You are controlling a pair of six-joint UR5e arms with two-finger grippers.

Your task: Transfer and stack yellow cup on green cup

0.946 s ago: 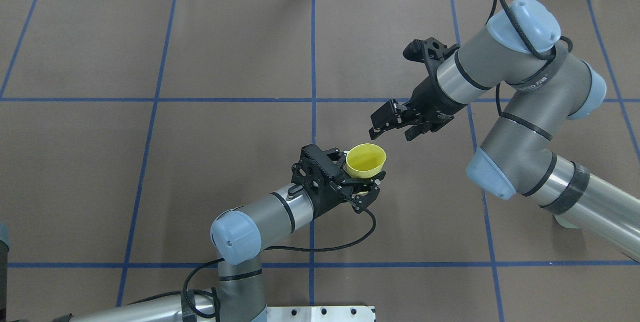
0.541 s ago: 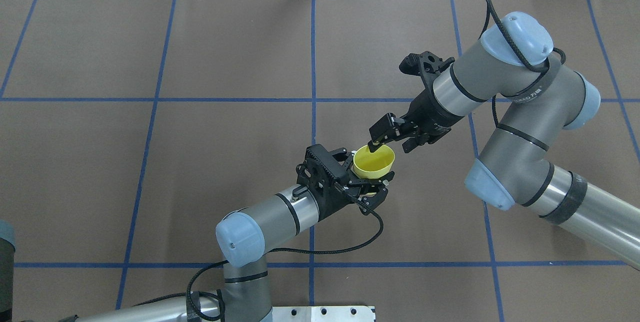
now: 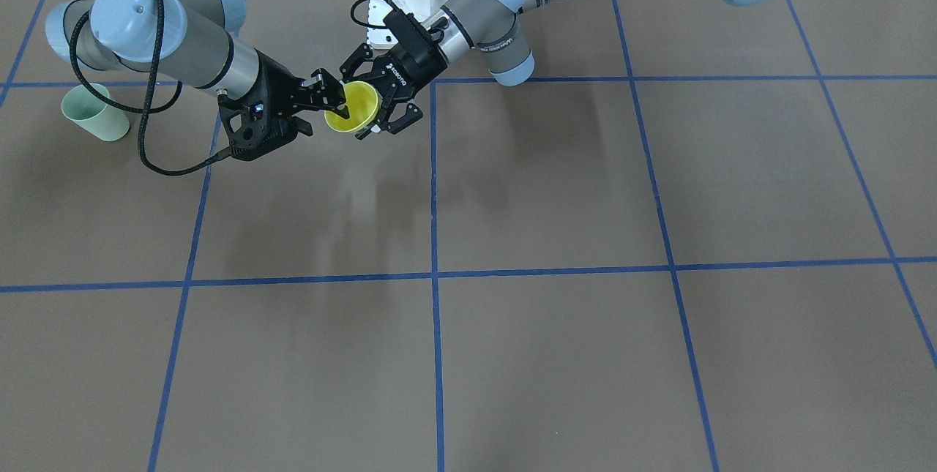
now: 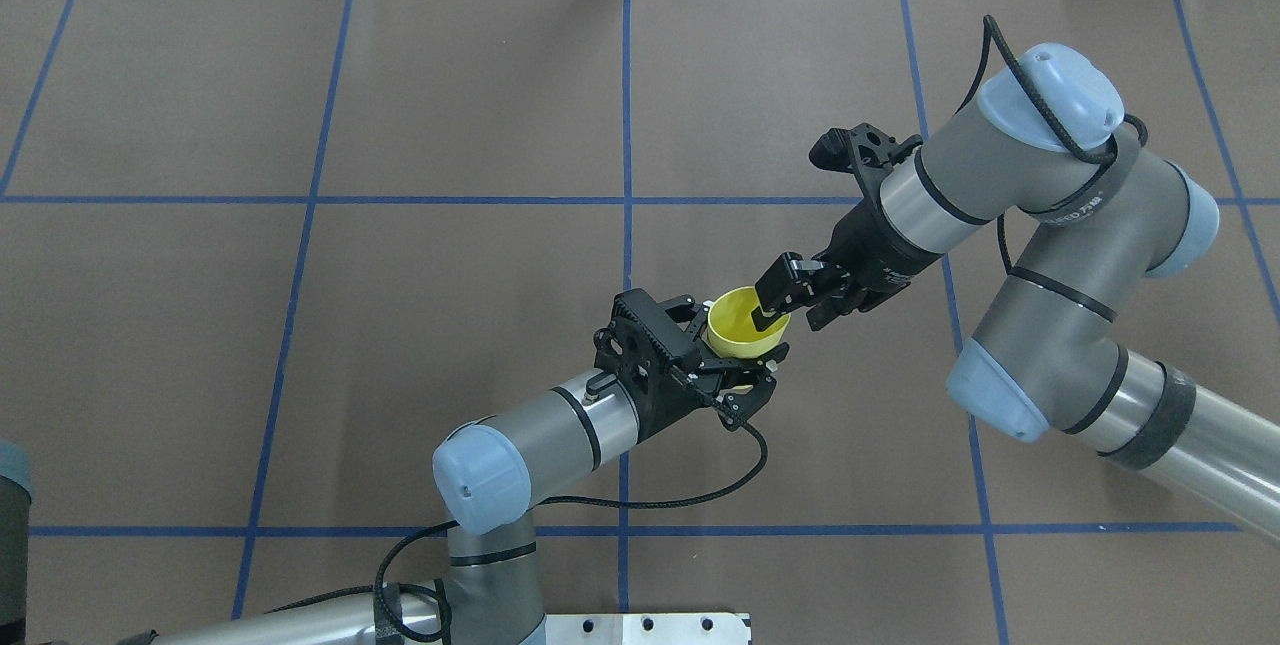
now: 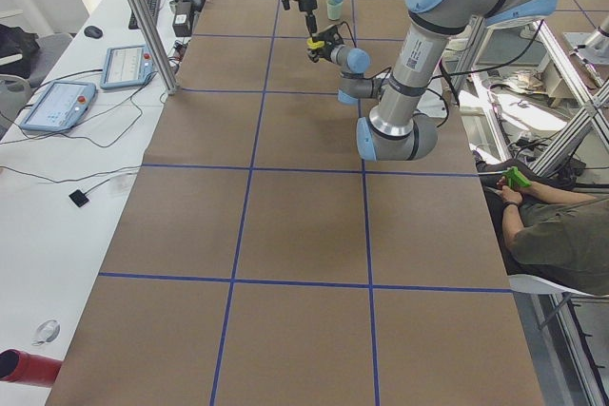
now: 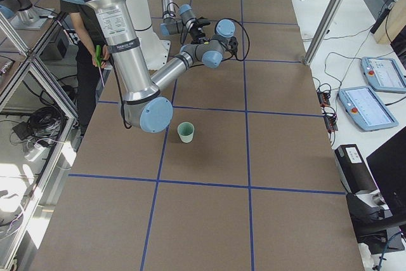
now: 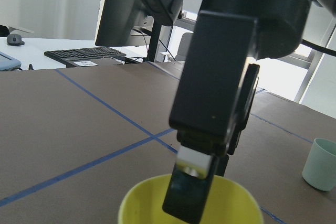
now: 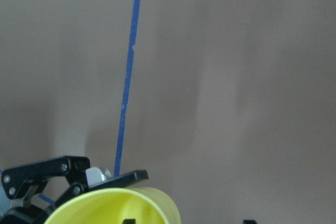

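My left gripper [image 4: 738, 340] is shut on the yellow cup [image 4: 733, 323] and holds it upright above the table near the centre line. My right gripper [image 4: 792, 313] is open and straddles the cup's far rim, one finger inside the cup and one outside. The left wrist view shows that finger [image 7: 197, 182] dipping into the yellow cup [image 7: 139, 208]. The right wrist view shows the yellow cup's rim [image 8: 105, 203] close below. The green cup [image 3: 94, 115] stands upright on the table far to my right, behind the right arm; it also shows in the exterior right view [image 6: 185, 132].
The brown table cover [image 4: 400, 125] carries blue tape grid lines. The right arm's elbow [image 4: 985, 380] hangs over the table's right half. Monitors and tablets stand on a side desk [image 5: 67, 102] beyond the table. A seated person [image 5: 557, 225] is beside the robot.
My right gripper has come down and toward the yellow cup, and one finger has entered its mouth. My left gripper shifted the cup slightly right at first, then held still.
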